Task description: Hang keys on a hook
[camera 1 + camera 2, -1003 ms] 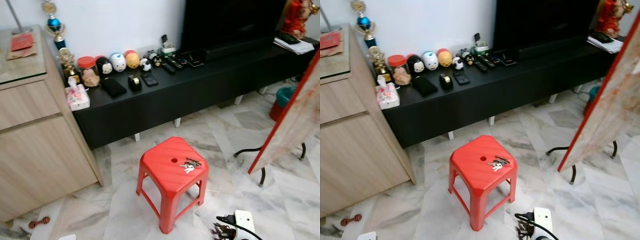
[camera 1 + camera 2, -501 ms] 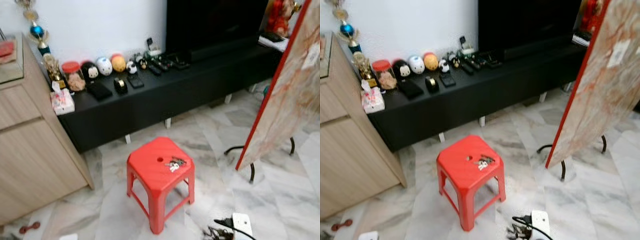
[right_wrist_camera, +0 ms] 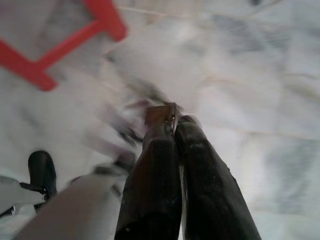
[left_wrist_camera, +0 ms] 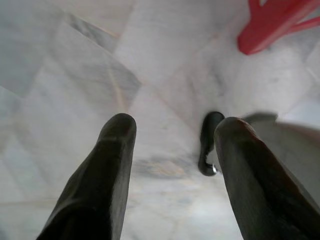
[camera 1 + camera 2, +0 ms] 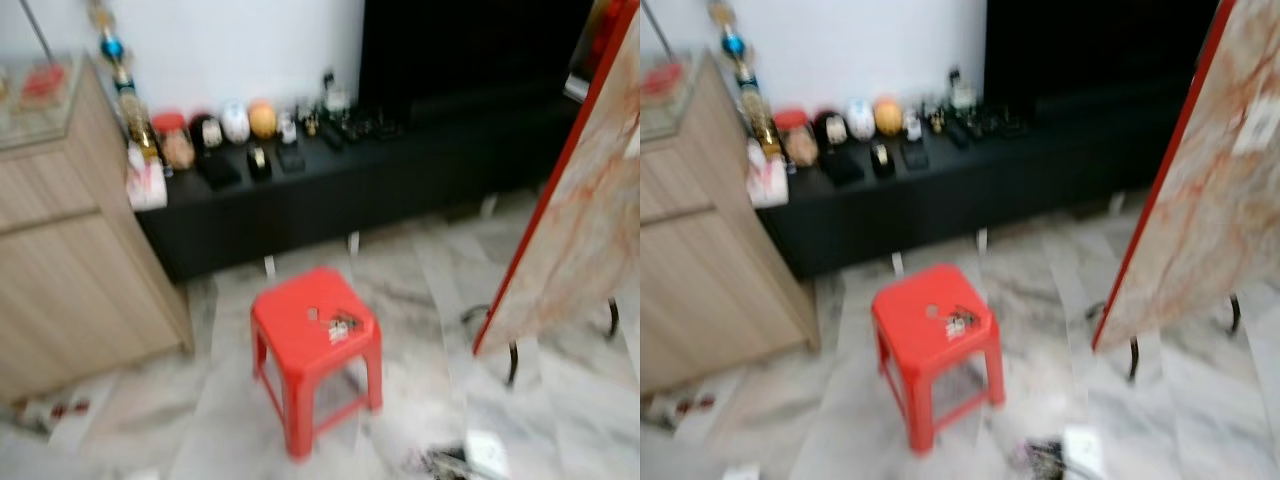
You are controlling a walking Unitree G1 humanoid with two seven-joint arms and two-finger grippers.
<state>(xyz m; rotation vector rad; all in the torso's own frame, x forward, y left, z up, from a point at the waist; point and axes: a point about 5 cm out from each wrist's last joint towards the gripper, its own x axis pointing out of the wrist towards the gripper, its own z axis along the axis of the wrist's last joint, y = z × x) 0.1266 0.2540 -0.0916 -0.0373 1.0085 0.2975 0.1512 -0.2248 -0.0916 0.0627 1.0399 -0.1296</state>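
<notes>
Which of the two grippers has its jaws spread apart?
The left gripper: its jaws stand wide apart with bare marble floor showing between them. The right gripper has its jaws pressed together, tips touching.

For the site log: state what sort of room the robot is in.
Most likely a home living room: a long low black TV cabinet carrying figurines and remotes below a dark screen, a wooden sideboard, and a red plastic stool with keys on marble floor tiles.
</notes>
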